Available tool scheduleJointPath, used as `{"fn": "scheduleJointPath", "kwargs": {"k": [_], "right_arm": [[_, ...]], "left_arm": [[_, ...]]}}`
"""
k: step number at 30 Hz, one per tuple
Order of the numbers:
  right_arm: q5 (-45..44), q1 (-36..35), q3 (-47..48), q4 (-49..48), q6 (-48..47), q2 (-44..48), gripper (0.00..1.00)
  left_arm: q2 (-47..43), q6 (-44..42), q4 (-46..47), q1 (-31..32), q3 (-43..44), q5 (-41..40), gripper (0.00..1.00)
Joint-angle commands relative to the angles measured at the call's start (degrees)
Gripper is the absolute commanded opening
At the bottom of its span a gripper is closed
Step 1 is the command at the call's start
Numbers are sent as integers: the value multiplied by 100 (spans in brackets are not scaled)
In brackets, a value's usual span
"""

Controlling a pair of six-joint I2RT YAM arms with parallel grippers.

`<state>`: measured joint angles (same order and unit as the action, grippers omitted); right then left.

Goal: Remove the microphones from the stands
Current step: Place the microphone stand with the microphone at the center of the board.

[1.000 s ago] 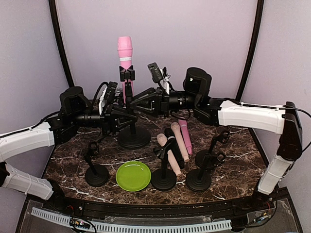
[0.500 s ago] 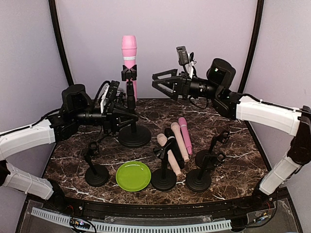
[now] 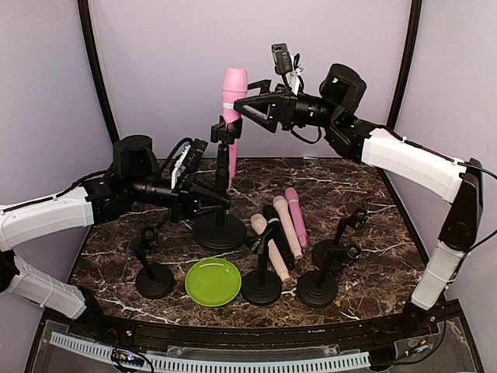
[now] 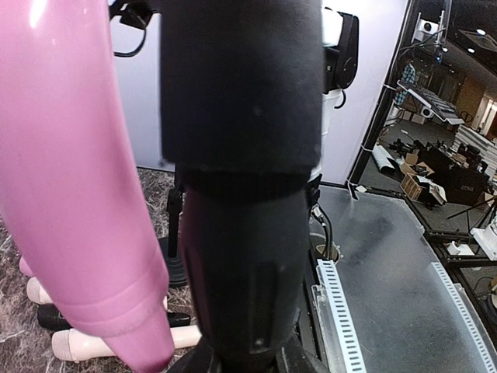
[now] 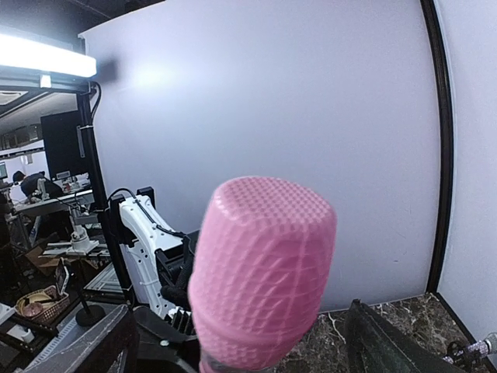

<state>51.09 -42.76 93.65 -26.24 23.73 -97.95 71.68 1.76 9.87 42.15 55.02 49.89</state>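
**Microphone in its clip, a gripper on either side**

Reaching in from 9 o'clock, our left gripper point(image 3: 211, 198) is clamped on the tall stand point(image 3: 220, 231), low on its pole. At the stand's 12 o'clock end, the pink microphone point(image 3: 234, 89) sits in the clip point(image 3: 225, 132). Our right gripper point(image 3: 248, 109) comes in from the microphone's 3 o'clock side. Its jaws are wide apart, one on each side of the microphone.
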Motion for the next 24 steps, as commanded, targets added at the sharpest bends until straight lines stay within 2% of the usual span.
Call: {"fn": "scheduleJointPath", "kwargs": {"k": [1, 3, 6, 8, 11, 16, 21, 24], "right_arm": [[529, 119, 582, 44, 222, -368, 93], [1060, 119, 773, -166, 551, -519, 90], [1742, 124, 661, -1344, 1560, -587, 84], [1935, 128, 469, -2194, 2117, -514, 80], [2011, 137, 219, -2485, 2371, -336, 74], [1909, 137, -199, -2122, 1952, 110, 68], [1300, 137, -281, -419, 636, 387, 63], [989, 128, -308, -179, 388, 432, 57]], "left_arm": [[-119, -332, 127, 89, 369, 219, 0], [-124, -335, 114, 103, 366, 218, 0], [-182, -302, 194, 99, 316, 127, 0], [-252, -343, 210, 99, 271, -42, 0], [-350, -436, 171, 89, 235, -334, 0], [-392, -478, 160, 35, 202, -620, 0], [-371, -495, 160, 30, 197, -664, 0], [-337, -534, 106, 28, 205, -716, 0]]}}
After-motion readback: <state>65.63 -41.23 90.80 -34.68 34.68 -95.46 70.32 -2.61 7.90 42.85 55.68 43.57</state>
